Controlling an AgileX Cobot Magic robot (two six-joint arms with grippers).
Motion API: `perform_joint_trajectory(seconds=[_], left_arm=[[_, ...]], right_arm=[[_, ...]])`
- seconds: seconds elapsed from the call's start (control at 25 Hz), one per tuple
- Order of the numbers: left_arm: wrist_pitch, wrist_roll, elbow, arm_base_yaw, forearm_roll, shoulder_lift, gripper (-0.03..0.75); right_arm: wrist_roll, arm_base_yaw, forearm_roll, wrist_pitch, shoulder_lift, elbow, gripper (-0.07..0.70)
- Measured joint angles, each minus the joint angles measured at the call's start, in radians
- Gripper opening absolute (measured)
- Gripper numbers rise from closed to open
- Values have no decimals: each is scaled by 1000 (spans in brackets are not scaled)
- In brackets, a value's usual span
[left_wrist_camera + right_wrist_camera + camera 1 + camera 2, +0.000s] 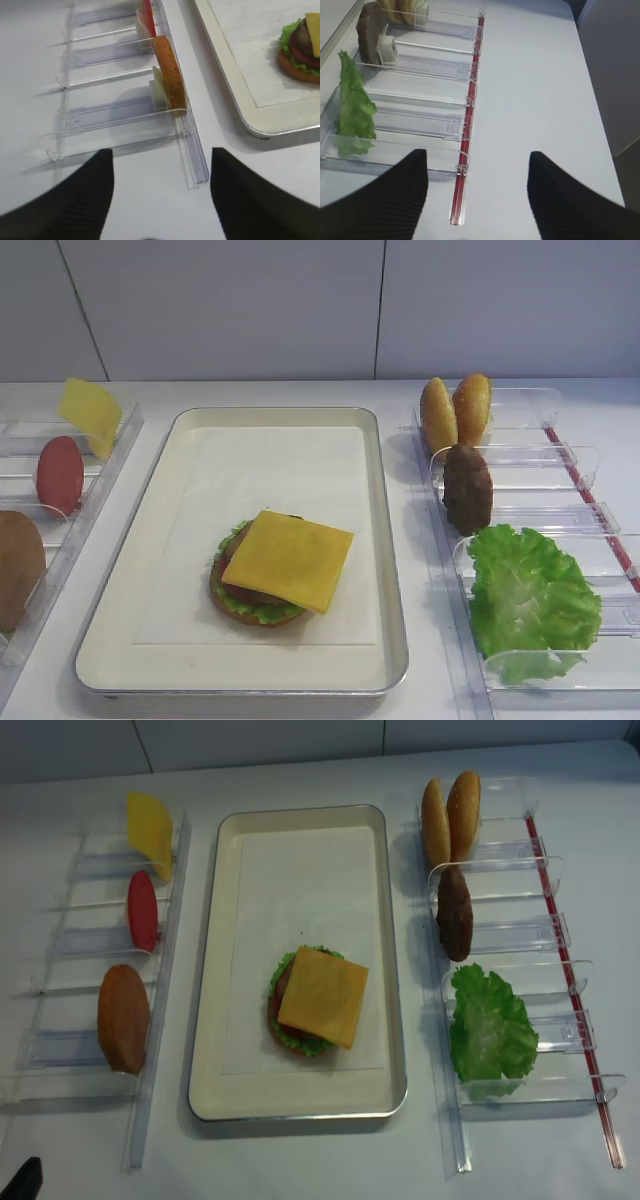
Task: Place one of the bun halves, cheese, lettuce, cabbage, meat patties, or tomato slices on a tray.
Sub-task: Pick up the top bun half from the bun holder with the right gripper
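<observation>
The tray (300, 1105) lies flat in the middle of the table (320, 1160), lined with pale paper. On the paper, toward the tray's near end, sits a stack: a bun base at the bottom, green lettuce and a red slice showing at the edge, a dark patty above them, and a square cheese slice (322, 997) on top, turned at an angle so its corners overhang the round layers.

Right of the tray stands a row of clear holders (520, 935) edged by a red strip (575, 1010). The far holder keeps two bun halves (450, 817) upright on edge, side by side and touching. The next one nearer holds a meat patty (454, 913), also on edge. The nearest holds a lettuce leaf (489, 1028), leaning and spilling over the holder's front lip.

Left of the tray is a second row of holders (70, 940). The far one has a cheese slice (150, 822) standing tilted, the middle one a tomato slice (142, 910) on edge, the nearest a brown bun piece (123, 1018) on edge.

The right gripper (477, 192) hangs over bare table just past the red strip, near the lettuce holder, jaws spread and holding nothing. The left gripper (161, 192) hangs over the table near the bun piece's holder, left of the tray's near corner, jaws likewise apart and empty.
</observation>
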Motion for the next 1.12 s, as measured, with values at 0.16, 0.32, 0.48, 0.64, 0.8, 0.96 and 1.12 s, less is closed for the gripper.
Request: perform_joint_trajectory(seconds=[0.16, 0.32, 0.48, 0.64, 0.8, 0.96, 1.12], left_arm=[[-2, 0, 0, 0, 0, 0, 414], [-2, 0, 0, 0, 0, 0, 414], [-2, 0, 0, 0, 0, 0, 414], [-2, 0, 0, 0, 0, 0, 414], [-2, 0, 0, 0, 0, 0, 414], [-2, 0, 0, 0, 0, 0, 414], [-2, 0, 0, 0, 0, 0, 414]], right_arm=[[0, 0, 0, 0, 0, 0, 573], [2, 0, 0, -4, 0, 0, 597], [2, 0, 25, -66, 0, -29, 549], [-5, 0, 78, -124, 97, -91, 465], [-36, 0, 90, -135, 268, -185, 445], [-93, 0, 131, -168, 424, -297, 444], [-176, 0, 228, -188, 578, -400, 444]])
